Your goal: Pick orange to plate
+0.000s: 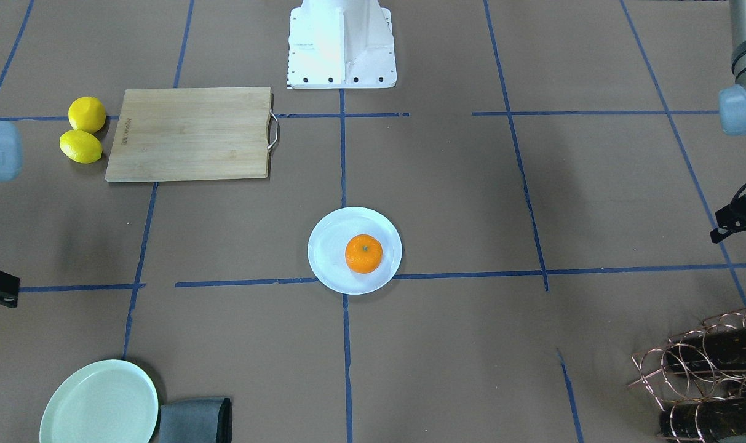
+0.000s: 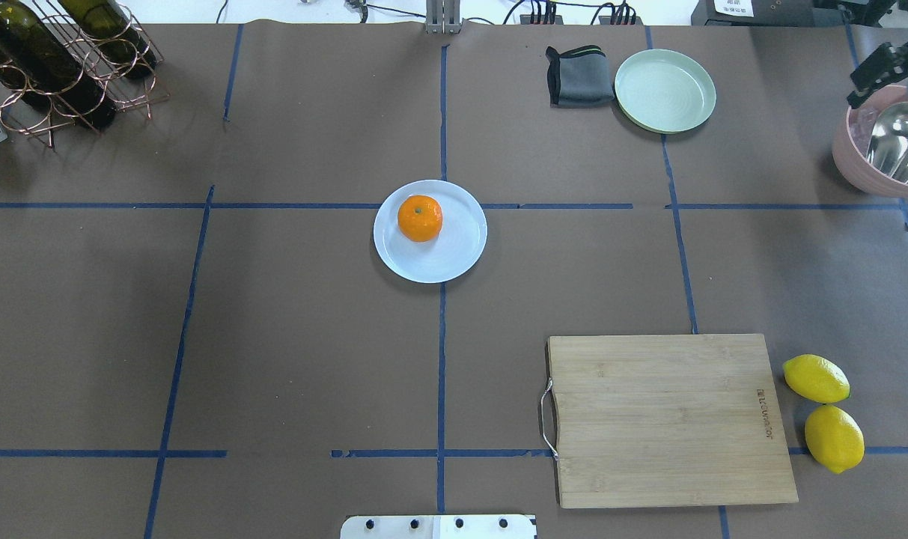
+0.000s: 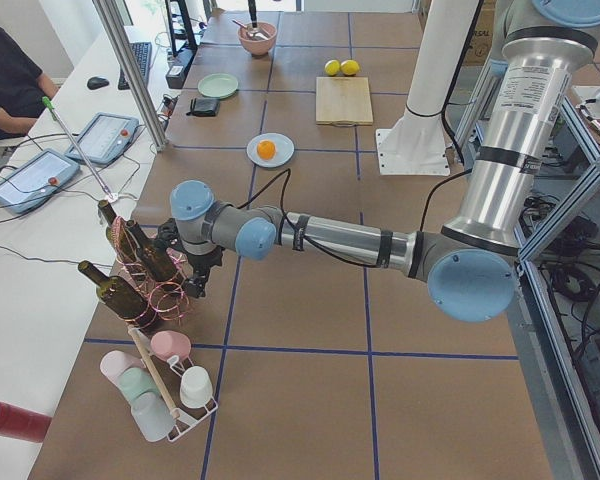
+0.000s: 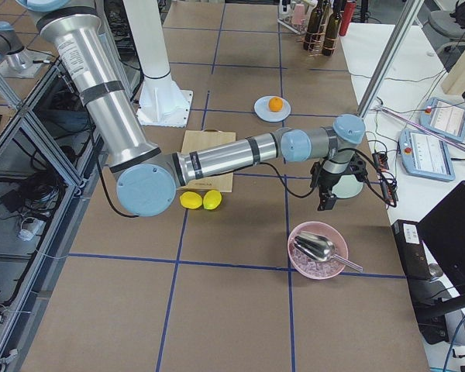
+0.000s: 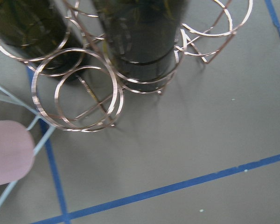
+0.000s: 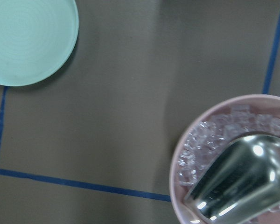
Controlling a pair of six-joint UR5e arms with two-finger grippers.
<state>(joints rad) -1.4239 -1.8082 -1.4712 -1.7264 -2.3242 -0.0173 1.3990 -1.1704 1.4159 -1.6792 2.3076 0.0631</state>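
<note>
The orange [image 2: 420,218] rests on the pale blue-white plate [image 2: 454,254] at the table's middle, a little off the plate's centre; it also shows as the orange [image 1: 364,253] on the plate [image 1: 329,258]. Nothing touches either. My left gripper [image 3: 195,268] hovers far off by the copper wine rack, and only a black part of it [image 1: 738,216] reaches into the front-facing view. My right gripper [image 2: 882,69] hangs over the pink bowl at the far right edge. Neither wrist view shows fingers, but both grippers are open.
A wooden cutting board [image 2: 667,419] lies near the robot's right, with two lemons [image 2: 824,412] beside it. A mint-green plate [image 2: 665,90] and a grey cloth [image 2: 579,76] sit at the far side. The wine rack [image 2: 57,67] holds bottles; the pink bowl [image 2: 873,168] holds ice and a scoop.
</note>
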